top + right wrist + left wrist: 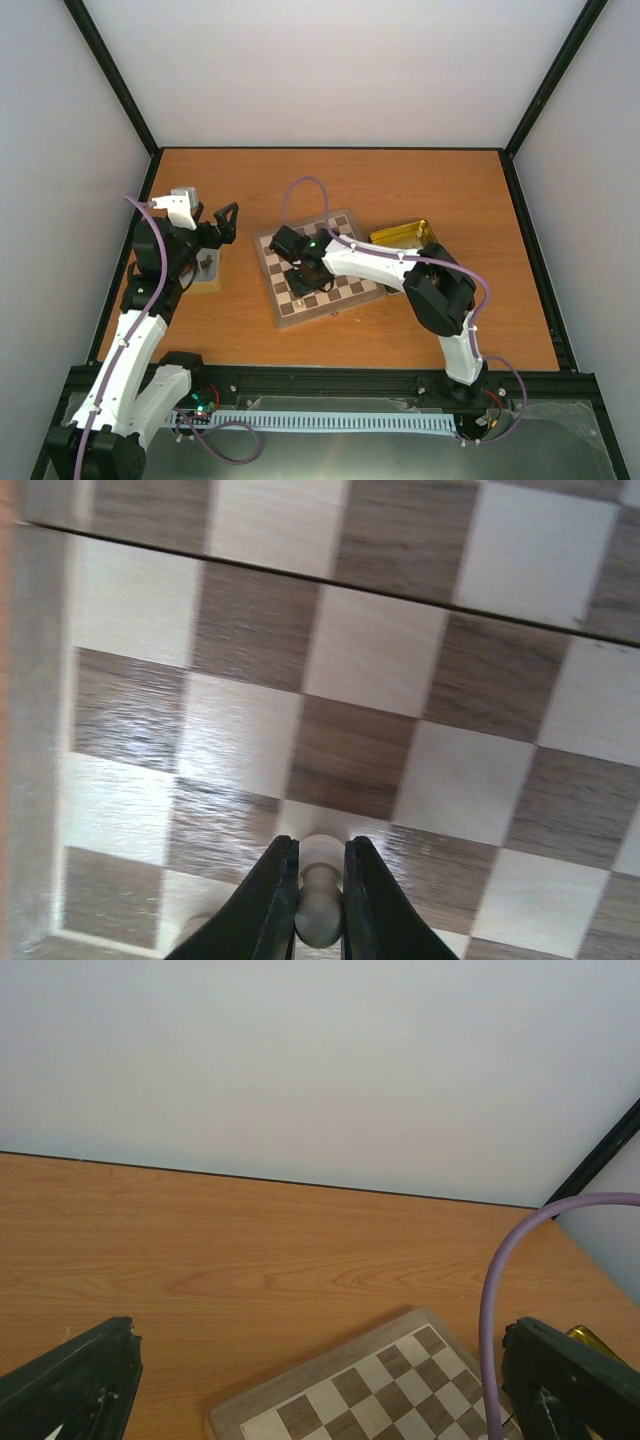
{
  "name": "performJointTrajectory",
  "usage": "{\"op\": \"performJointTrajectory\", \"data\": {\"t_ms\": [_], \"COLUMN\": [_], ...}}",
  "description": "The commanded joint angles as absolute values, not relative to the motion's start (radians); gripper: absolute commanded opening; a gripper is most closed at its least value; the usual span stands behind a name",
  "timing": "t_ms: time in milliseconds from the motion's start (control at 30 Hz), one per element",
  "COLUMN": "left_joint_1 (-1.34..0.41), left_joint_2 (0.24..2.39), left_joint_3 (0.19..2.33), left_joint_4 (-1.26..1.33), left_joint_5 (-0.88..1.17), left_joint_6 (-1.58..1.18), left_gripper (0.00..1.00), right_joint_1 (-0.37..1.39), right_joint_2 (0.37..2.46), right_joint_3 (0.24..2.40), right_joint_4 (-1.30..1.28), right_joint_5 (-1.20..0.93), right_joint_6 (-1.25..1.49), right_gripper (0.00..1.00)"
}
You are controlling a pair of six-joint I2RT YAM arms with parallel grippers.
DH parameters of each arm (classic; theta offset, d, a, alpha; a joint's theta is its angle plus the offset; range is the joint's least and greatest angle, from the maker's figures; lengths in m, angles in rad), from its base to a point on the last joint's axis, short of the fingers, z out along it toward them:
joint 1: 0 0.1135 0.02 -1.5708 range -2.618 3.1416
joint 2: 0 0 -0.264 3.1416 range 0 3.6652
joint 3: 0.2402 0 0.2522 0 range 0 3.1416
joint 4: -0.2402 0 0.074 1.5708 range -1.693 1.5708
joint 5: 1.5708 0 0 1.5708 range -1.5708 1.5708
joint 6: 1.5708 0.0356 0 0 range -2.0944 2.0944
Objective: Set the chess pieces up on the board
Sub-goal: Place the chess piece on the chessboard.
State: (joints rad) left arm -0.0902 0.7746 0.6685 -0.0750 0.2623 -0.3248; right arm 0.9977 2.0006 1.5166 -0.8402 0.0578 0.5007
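Right gripper (321,878): closed on a cream piece (319,915), one black finger pressed to each side of it.
Piece: upright between the fingertips, its round end over a pale square near the board's edge; whether it touches the board I cannot tell.
Beside it: a pale blurred shape (196,926) low on the left, too unclear to name.
Board (350,750): fills the right wrist view; a thin dark seam (330,582) runs across it beyond the piece, and the pale border (35,730) lies at the left.
In the way: the squares ahead of the fingers are bare.
Right arm: stretched from its base across the board, covering its middle in the top view.
Tin (405,235): gold, touching or just beside the board's right side, behind the right arm.
Left gripper (320,1388): jaws spread wide, holding nothing, raised left of the board.
Open box: pale, under the left arm, with small dark things in it.
Cable (490,1310): purple, looping past the left gripper's right finger.
Table (400,180): bare wood from the board to the far wall.
Edges: black frame posts at the sides, white walls around.
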Motion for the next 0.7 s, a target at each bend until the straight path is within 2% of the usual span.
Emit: {"op": "performJointTrajectory", "data": {"t_ms": [0, 533, 667], "left_joint_1": [-0.094, -0.094, -0.094], "left_joint_2": [0.761, 0.738, 0.739], "left_joint_3": [0.693, 0.708, 0.707], "left_joint_4": [-0.051, -0.115, -0.116], "left_joint_5": [0.262, 0.086, 0.082], "left_joint_6": [-0.327, -0.339, -0.339], "left_gripper": [1.0, 1.0, 1.0], "right_joint_1": [1.035, 1.111, 1.11], "right_joint_2": [2.025, 2.119, 2.128], "right_joint_3": [1.591, 1.704, 1.709], "right_joint_4": [-0.834, -0.862, -0.866], "right_joint_5": [0.034, 0.026, 0.044], "right_joint_6": [0.474, 0.46, 0.456], "right_gripper": [0.12, 0.13, 0.16]}}
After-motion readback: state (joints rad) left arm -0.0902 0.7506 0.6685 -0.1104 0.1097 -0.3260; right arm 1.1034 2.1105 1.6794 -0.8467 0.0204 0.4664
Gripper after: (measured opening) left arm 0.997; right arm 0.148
